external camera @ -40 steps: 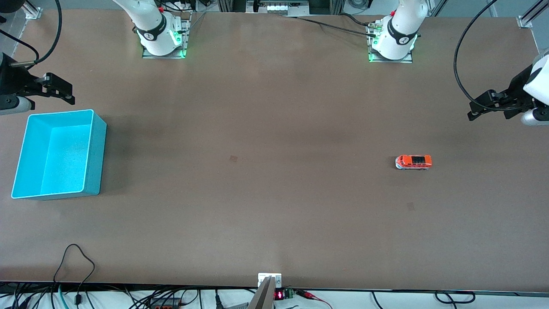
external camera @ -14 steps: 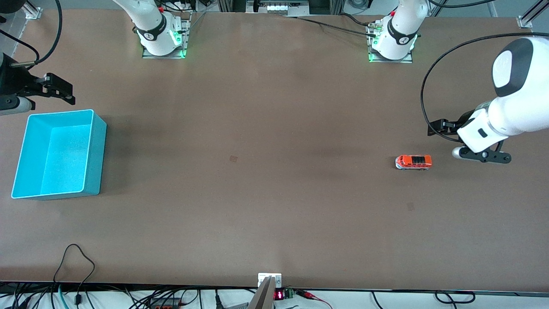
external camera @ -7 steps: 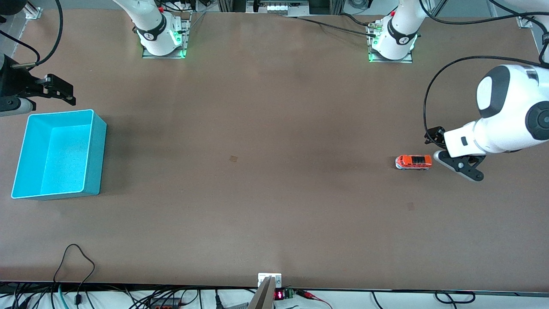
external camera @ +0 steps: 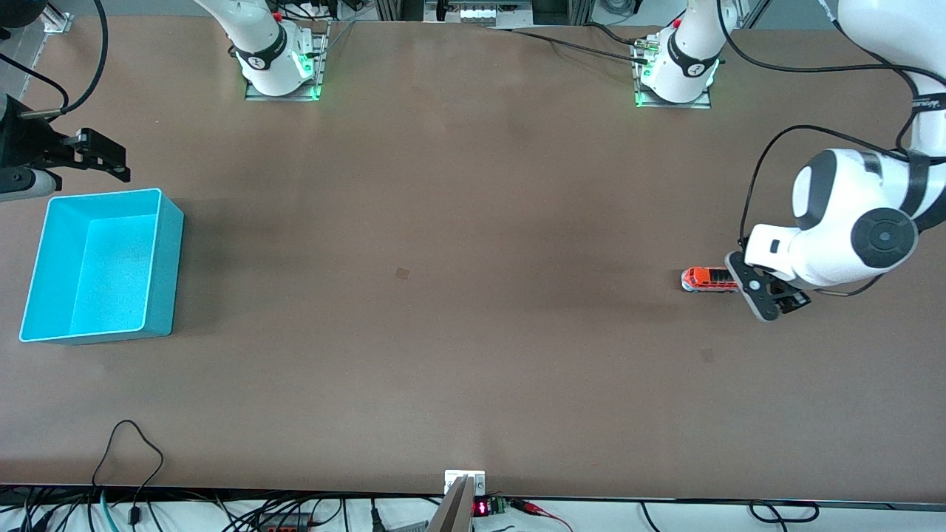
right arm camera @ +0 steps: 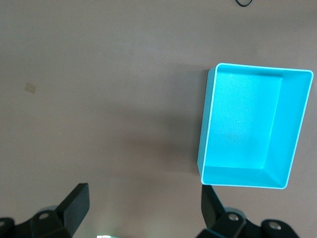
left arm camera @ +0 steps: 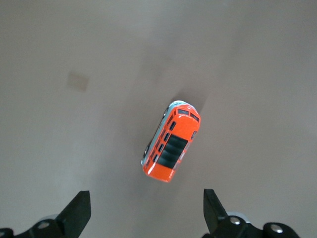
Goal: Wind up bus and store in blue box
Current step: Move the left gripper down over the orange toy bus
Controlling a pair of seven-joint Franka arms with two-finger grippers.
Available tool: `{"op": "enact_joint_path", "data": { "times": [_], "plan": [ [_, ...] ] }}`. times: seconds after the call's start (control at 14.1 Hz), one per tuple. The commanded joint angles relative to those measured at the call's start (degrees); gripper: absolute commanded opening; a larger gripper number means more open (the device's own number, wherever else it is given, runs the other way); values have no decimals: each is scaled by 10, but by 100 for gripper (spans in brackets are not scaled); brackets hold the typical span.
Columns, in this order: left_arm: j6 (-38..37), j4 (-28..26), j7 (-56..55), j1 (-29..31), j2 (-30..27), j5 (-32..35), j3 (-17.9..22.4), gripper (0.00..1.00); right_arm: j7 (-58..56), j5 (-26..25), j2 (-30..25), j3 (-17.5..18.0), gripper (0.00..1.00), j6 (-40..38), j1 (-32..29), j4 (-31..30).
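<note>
The bus (external camera: 708, 279), a small orange-red toy with dark roof windows and a silver front, stands on the table toward the left arm's end. My left gripper (external camera: 768, 295) hangs open well above the table, just past the bus's rear end, not touching it. In the left wrist view the bus (left arm camera: 171, 141) lies ahead of the spread fingers (left arm camera: 78, 213), outside the gap of my left gripper (left arm camera: 147, 218). The blue box (external camera: 164, 258) stands empty at the right arm's end. My right gripper (external camera: 103, 157) waits open in the air beside the box's edge; the right wrist view shows the box (right arm camera: 242, 124) and my right gripper (right arm camera: 143, 208).
Both arm bases (external camera: 672, 74) stand along the table's edge farthest from the front camera. Cables (external camera: 133, 458) and a small device (external camera: 464, 488) lie along the table's edge nearest that camera. Bare brown tabletop stretches between the bus and the box.
My left arm has swung in from the table's end and come down toward the bus. The bus, the box and my right arm have not moved.
</note>
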Motion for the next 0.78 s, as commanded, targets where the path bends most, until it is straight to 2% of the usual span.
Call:
{"op": "enact_joint_path", "data": {
  "times": [0.0, 0.21, 0.35, 0.71],
  "plan": [
    [80, -70, 104, 11, -9, 9, -5, 100, 5, 10, 4, -1, 100, -5, 0, 10],
    [106, -107, 122, 16, -13, 8, -5, 100, 5, 10, 4, -1, 100, -6, 0, 10],
    [155, -126, 168, 19, -14, 4, -6, 100, 5, 10, 4, -1, 100, -5, 0, 10],
    [222, -167, 177, 19, -6, 9, -5, 100, 5, 10, 4, -1, 100, -5, 0, 10]
  ]
}}
